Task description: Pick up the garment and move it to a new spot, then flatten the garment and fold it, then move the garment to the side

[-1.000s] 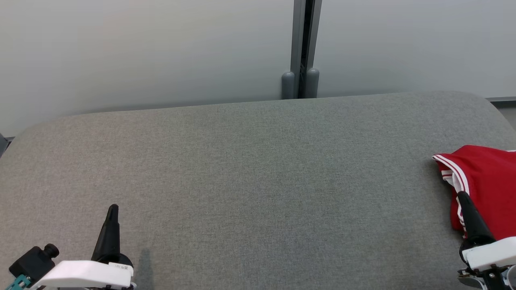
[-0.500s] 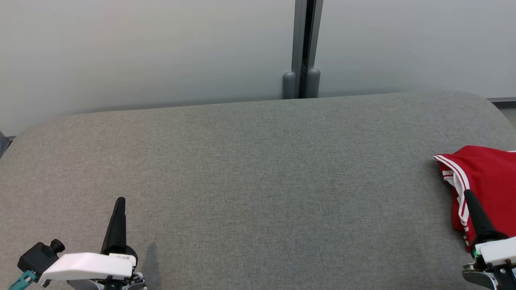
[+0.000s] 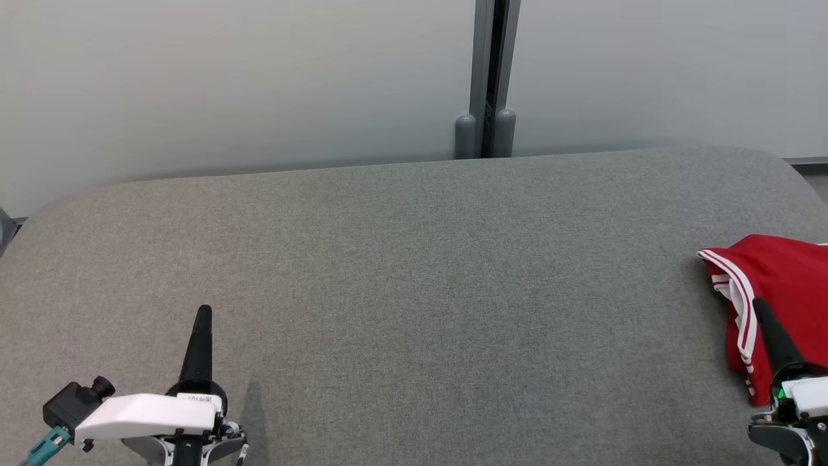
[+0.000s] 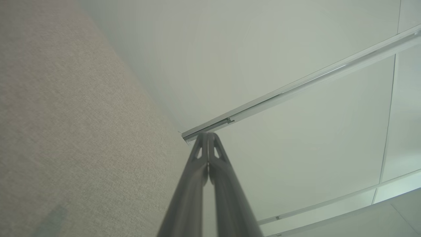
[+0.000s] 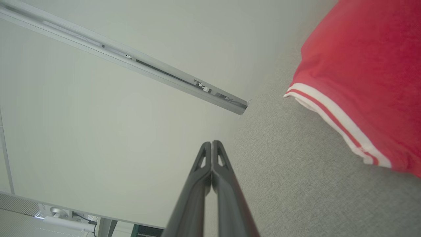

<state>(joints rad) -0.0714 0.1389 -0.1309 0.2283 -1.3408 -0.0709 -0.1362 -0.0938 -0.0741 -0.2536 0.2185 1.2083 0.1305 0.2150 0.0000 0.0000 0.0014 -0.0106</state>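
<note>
One broad grey fabric-covered tabletop (image 3: 414, 291) spans the head view, backed by pale wall panels (image 3: 226, 77). At its right edge lies the crumpled red cloth garment with white striped trim (image 3: 786, 285), partly cut off by the frame. Just beside its hem hovers the right gripper (image 3: 760, 305), fingers pressed together on nothing. Well apart, at lower left, the left gripper (image 3: 203, 314) is likewise closed and empty.

Head view: left end effector (image 3: 203, 312) now farther from near edge of grey fabric surface (image 3: 414, 272), shifted toward its middle, more of its housing visible. Right end effector (image 3: 759, 303) shifted toward right edge, over red garment (image 3: 792, 272), white housing mostly out of frame. Camera shifts slightly.
</note>
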